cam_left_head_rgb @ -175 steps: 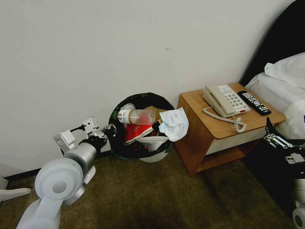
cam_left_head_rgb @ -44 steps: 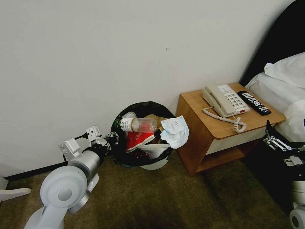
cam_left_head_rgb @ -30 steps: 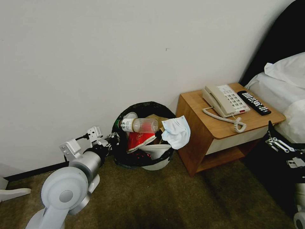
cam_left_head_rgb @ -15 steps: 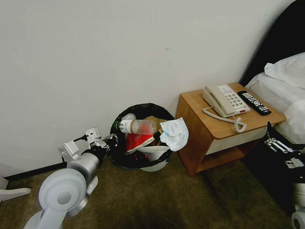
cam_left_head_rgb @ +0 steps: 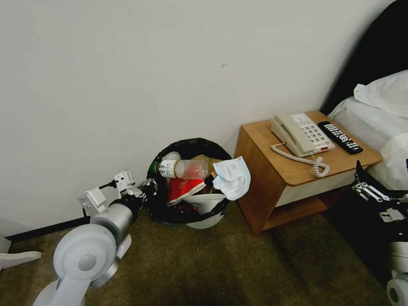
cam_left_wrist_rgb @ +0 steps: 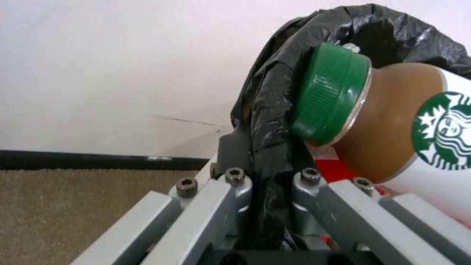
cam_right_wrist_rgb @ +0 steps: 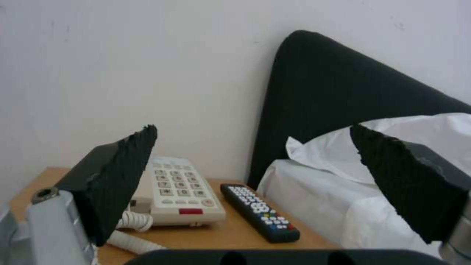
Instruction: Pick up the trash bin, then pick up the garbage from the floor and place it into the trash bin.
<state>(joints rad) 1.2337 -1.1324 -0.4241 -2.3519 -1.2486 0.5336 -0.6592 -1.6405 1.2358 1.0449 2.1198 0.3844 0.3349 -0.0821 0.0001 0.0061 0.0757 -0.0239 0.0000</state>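
Note:
The trash bin [cam_left_head_rgb: 191, 142], white with a black bag over its rim, stands tilted toward me against the wall, low over the floor [cam_left_head_rgb: 212, 263]; whether it touches the carpet I cannot tell. My left gripper [cam_left_head_rgb: 146, 187] is shut on its left rim, and the left wrist view shows the black bag [cam_left_wrist_rgb: 275, 110] pinched in the left gripper [cam_left_wrist_rgb: 265, 176]. Garbage fills the bin: a clear bottle [cam_left_head_rgb: 183, 168] with a green cap [cam_left_wrist_rgb: 329, 95], a red cup [cam_left_head_rgb: 182, 187], a white slipper [cam_left_head_rgb: 207, 199] and a pale-blue mask [cam_left_head_rgb: 231, 178] hanging over the right rim. My right gripper [cam_left_head_rgb: 366, 187] waits open at the far right.
A wooden nightstand [cam_left_head_rgb: 293, 170] stands right of the bin, carrying a phone [cam_left_head_rgb: 301, 134] and a remote [cam_left_head_rgb: 340, 137]. A bed with white linen [cam_left_head_rgb: 382, 114] lies beyond it. The wall runs just behind the bin. A white object [cam_left_head_rgb: 17, 257] sits at the left edge.
The bin, held by my left gripper, has come down a little since the earliest frame and swayed slightly sideways. The right arm has stayed where it was.

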